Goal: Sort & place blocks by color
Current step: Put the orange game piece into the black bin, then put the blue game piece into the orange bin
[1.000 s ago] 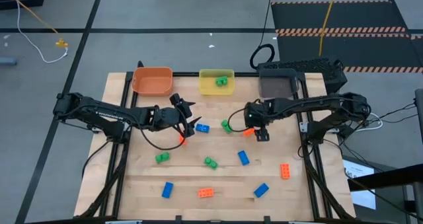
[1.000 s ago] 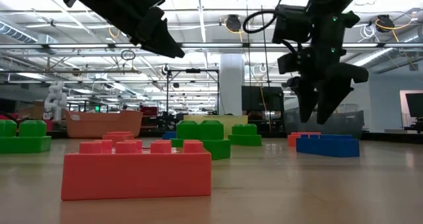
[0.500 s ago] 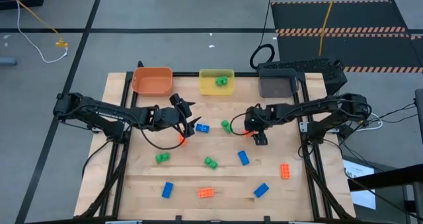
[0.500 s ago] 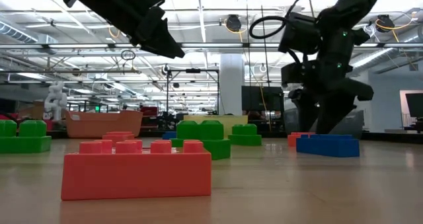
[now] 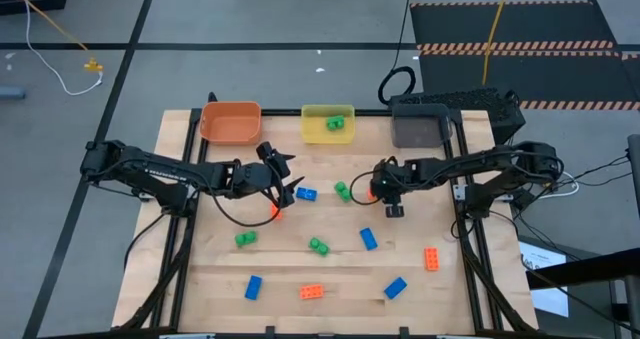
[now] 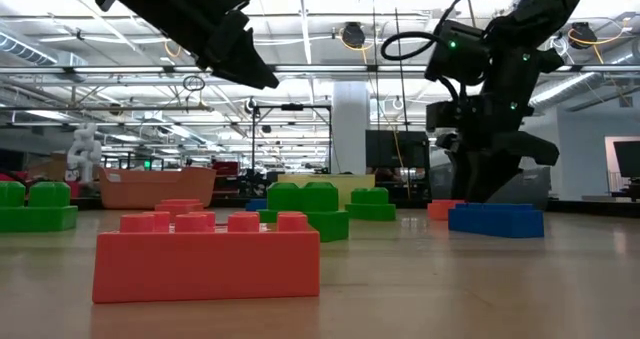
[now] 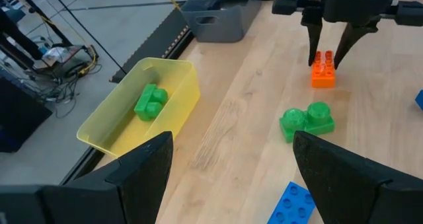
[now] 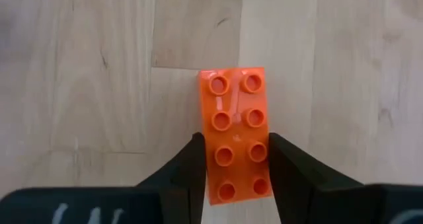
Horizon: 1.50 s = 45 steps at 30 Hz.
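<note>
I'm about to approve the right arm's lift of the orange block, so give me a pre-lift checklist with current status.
1. Orange block sits between the right gripper fingers: ok.
2. Fingers closed on the block's long sides: ok.
3. Block flat on the table, studs up: ok.
4. Neighbouring green block outside the fingers: ok.
5. Left gripper raised, away from this pick: ok.
6. Orange bin free to receive it: ok.

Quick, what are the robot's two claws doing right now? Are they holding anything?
Left end effector: open, holding nothing, up above the table.
Right end effector: closed, fingers either side of an orange block lying on the table, clamping it.
</note>
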Each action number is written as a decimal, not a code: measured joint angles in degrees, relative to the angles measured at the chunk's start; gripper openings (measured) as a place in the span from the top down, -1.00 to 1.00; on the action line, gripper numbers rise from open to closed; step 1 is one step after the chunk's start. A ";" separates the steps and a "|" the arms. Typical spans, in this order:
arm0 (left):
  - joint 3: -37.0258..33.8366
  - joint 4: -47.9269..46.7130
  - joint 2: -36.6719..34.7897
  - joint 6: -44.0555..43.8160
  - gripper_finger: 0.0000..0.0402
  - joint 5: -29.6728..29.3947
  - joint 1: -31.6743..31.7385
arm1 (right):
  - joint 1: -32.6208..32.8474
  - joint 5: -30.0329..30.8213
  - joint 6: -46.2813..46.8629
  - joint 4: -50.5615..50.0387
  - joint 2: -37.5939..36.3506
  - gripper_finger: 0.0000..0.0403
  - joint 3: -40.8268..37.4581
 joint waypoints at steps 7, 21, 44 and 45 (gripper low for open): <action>0.00 -0.72 0.00 0.02 -0.57 0.00 0.00 | -1.56 12.40 -1.74 -3.45 -6.62 0.45 3.33; 0.00 -0.68 0.00 -0.16 -0.57 0.00 0.00 | -27.24 24.92 0.09 -11.04 -16.53 0.45 6.86; 0.00 -0.69 0.00 -0.20 -0.57 -0.02 0.00 | -40.00 17.29 2.08 -7.70 -15.63 -0.30 6.86; 0.00 -0.69 0.00 -0.17 -0.57 0.00 0.00 | -39.98 17.09 2.08 -7.70 -15.63 -0.32 6.86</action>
